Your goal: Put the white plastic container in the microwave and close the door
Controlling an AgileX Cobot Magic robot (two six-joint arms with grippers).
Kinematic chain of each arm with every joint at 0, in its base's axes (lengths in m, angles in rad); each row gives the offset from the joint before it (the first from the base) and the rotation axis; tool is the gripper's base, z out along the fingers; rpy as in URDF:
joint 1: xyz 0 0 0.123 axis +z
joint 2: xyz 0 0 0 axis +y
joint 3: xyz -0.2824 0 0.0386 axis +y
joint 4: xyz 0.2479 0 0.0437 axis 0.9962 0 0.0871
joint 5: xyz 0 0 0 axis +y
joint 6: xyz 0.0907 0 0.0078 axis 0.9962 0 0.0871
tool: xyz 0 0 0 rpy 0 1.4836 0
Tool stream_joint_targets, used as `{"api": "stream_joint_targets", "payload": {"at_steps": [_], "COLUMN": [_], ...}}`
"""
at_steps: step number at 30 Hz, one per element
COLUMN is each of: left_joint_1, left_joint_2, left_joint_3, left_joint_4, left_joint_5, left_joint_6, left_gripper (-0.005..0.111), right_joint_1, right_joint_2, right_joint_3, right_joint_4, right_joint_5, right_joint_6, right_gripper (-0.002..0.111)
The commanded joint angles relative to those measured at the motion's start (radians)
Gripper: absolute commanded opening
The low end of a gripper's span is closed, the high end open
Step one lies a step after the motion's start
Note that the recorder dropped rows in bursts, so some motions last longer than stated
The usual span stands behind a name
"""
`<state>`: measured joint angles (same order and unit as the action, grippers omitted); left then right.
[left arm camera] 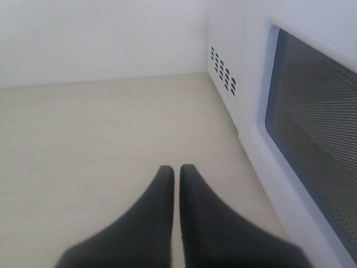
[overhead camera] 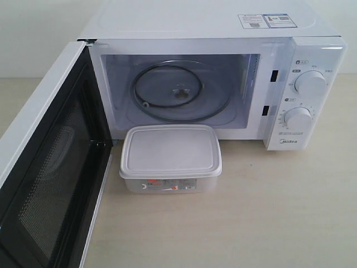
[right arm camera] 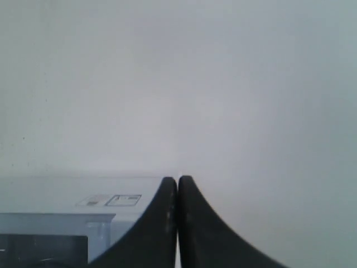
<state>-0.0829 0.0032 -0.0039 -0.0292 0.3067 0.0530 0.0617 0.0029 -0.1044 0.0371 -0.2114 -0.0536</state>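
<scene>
Right claw (right arm camera: 177,180) (pinched closed) hides part of the microwave (right arm camera: 50,195) top.

A pale wood-grain tabletop (overhead camera: 268,223) meets a plain white wall (overhead camera: 33,33) in even light

Microwave (overhead camera: 212,25) body gloss white. Its two knobs (overhead camera: 310,84) are white with grey tick marks round them. Stickers (overhead camera: 266,20) on top are white with blue and red bits. Cavity pale grey-white. Turntable (overhead camera: 167,89) is clear glass with a dark ring under it. Door (overhead camera: 33,111) is white outside with a black inner frame, and its window (overhead camera: 47,184) is dark with a fine dot mesh. Vent slots (left arm camera: 223,70) on the side panel are black, in rows. White plastic container (overhead camera: 170,162) is translucent, lid (overhead camera: 167,146) opaque white, label (overhead camera: 165,185) red and white. Worktop (overhead camera: 268,212) is pale beige with faint wood grain. Wall (left arm camera: 100,39) off-white. My left jaws and right jaws are both matte black.
</scene>
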Motion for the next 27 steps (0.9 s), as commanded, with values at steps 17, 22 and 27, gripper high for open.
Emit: {"api": "stream_joint_targets", "payload": {"at_steps": [17, 22, 27], "left_joint_1": [0.002, 0.002, 0.002], "left_joint_2": [-0.003, -0.003, -0.003], "left_joint_3": [0.004, 0.004, 0.004], "left_joint_4": [-0.006, -0.006, -0.006], "left_joint_5": [0.000, 0.000, 0.000], "left_joint_6": [0.001, 0.001, 0.001], "left_gripper": [0.004, 0.004, 0.004], "right_joint_1": [-0.003, -0.003, -0.003], "right_joint_2": [-0.003, -0.003, 0.034], "right_joint_3": [-0.016, -0.016, -0.020], "right_joint_4": [0.005, 0.005, -0.051], "right_joint_5": [-0.051, -0.044, -0.039], "right_joint_6": [0.100, 0.194, 0.253], "right_gripper": [0.000, 0.000, 0.000]}}
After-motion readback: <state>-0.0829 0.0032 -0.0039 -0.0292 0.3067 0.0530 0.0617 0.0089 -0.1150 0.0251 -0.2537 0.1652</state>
